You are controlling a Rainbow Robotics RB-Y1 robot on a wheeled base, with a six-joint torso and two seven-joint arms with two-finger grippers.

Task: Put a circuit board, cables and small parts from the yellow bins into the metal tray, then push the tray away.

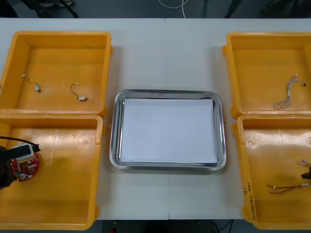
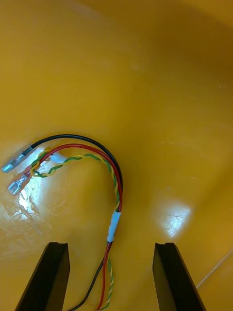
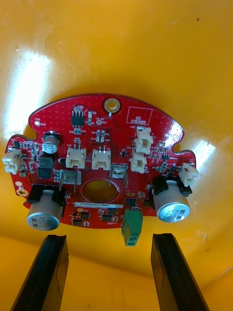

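While the left gripper [image 3: 110,238] hovers low inside the near left yellow bin [image 1: 58,194], its black fingers stand wide apart, gripping nothing. The round red circuit board [image 3: 102,165] lies flat on the bin floor just beyond their tips, its green connector pointing toward the gap.

Over on the other side, the right gripper [image 2: 111,245] is down in the near right yellow bin [image 1: 272,160], fingers spread too. The red, yellow and black cable [image 2: 114,194] runs up between them, touching neither.

Between the bins sits the metal tray [image 1: 167,92], white inside. Further out, the far left bin [image 1: 58,53] holds two small metal parts [image 1: 82,98] on short wires, and the far right bin [image 1: 262,63] holds a pale twisted cable [image 1: 286,94].
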